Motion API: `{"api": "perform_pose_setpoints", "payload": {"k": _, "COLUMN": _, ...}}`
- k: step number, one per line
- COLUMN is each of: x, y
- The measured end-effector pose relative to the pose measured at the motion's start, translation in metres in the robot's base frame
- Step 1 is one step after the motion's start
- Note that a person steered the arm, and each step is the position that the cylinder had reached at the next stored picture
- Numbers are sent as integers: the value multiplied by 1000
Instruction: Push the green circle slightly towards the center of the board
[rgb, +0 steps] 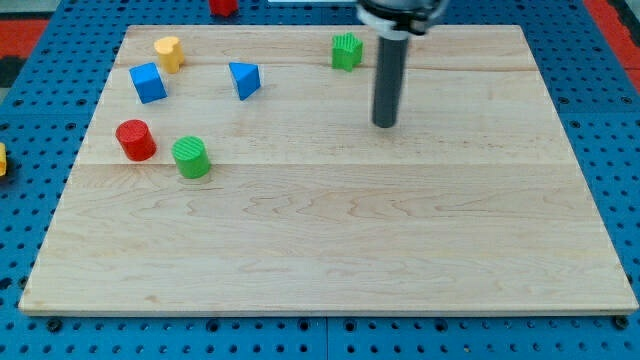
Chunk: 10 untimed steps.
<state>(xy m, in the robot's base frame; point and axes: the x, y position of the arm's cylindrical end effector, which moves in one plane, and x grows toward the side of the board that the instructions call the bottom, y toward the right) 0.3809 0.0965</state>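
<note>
Wood board (330, 240): my tip (385, 124) well right of green circle (191, 158); end effector in view.

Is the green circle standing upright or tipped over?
Upright: the green circle shows its round top face upward, resting on the board beside the red cylinder.

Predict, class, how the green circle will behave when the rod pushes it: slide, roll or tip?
The green circle stands upright on its flat end, squat, so it probably slides rather than rolls. The smooth wooden board suggests little drag. My tip is far off.
</note>
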Motion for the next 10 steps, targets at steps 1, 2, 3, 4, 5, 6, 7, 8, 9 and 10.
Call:
{"api": "perform_pose_setpoints", "payload": {"k": 1, "x": 35, "y": 30}}
{"api": "perform_pose_setpoints", "payload": {"k": 2, "x": 70, "y": 29}}
{"api": "perform_pose_setpoints", "payload": {"k": 3, "x": 109, "y": 16}}
{"api": "perform_pose_setpoints", "payload": {"k": 4, "x": 115, "y": -80}}
{"api": "perform_pose_setpoints", "payload": {"k": 5, "x": 115, "y": -216}}
{"api": "perform_pose_setpoints", "payload": {"k": 6, "x": 106, "y": -305}}
{"api": "perform_pose_setpoints", "payload": {"k": 7, "x": 86, "y": -297}}
{"api": "perform_pose_setpoints", "payload": {"k": 8, "x": 77, "y": -287}}
{"api": "perform_pose_setpoints", "payload": {"k": 9, "x": 74, "y": -208}}
{"api": "perform_pose_setpoints", "payload": {"k": 10, "x": 74, "y": -148}}
